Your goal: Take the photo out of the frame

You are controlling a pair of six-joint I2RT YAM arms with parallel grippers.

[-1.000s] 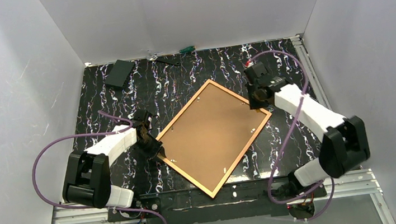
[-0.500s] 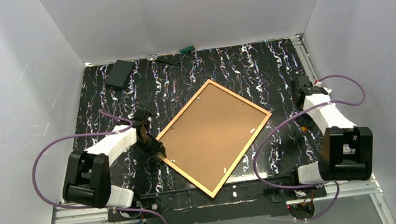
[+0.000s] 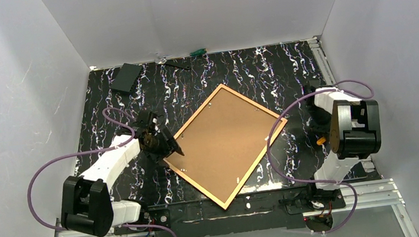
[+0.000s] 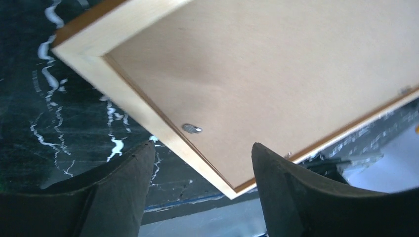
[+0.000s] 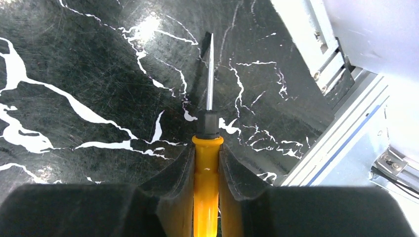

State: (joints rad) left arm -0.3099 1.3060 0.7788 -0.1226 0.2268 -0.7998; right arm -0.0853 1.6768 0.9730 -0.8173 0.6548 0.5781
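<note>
Frame lies back-up exposing photo board; left gripper spread over its left rail, right gripper pinching screwdriver, probably for clips.

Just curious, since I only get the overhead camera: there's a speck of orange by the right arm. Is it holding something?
Observer: Yes. Its wrist camera shows the right gripper shut on a yellow-handled screwdriver, the metal shaft pointing out over the black table.
Operator: And the left claw, is it grabbing the wooden border?
Observer: No. The left gripper is open, fingers apart, with the frame rail in view between them. A small metal tab sits at the rail's inner edge, on the brown back of the photo.
</note>
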